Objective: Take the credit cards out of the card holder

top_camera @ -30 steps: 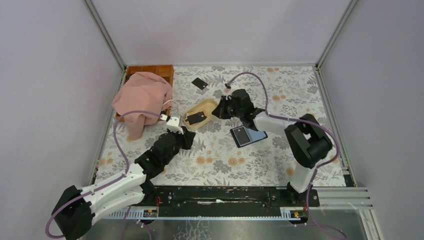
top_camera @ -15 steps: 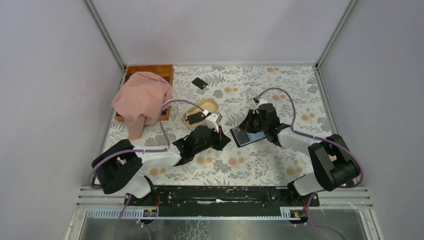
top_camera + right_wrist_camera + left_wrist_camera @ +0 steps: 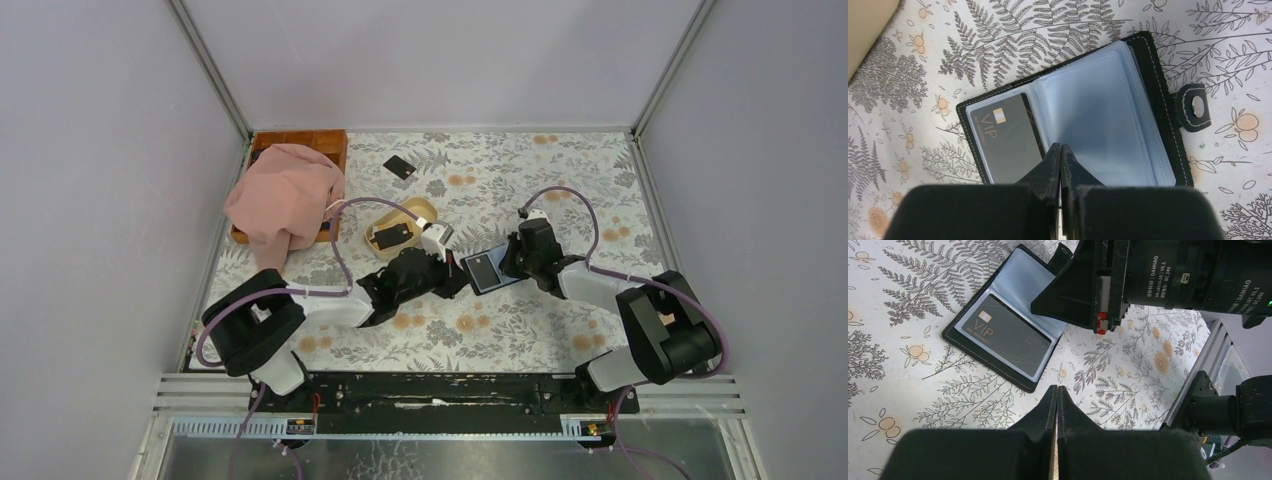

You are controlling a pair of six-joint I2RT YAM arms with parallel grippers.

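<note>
VIP card (image 3: 1007, 137) is sitting in a clear sleeve of the open card holder (image 3: 1108, 110), just ahead-left of the right gripper (image 3: 1060, 150). The left gripper (image 3: 1056, 392) is facing it too. Both are hovering clenched, empty. The card is looking thin, stiff and slick, so I'm favouring pinching its spine-side edge.

Left arm (image 3: 320, 308) is folded low, elbow at lower left of the top frame, forearm running right toward centre. Left end effector (image 3: 455, 278) is closed tight with nothing between the fingers, tip at frame centre. Right arm (image 3: 655, 330) is bent at right of frame, forearm reaching left. Right end effector (image 3: 507, 262) is also closed and empty, pointing left. The two tips face each other, near but apart. In both wrist views the fingers meet in a thin seam.
</note>
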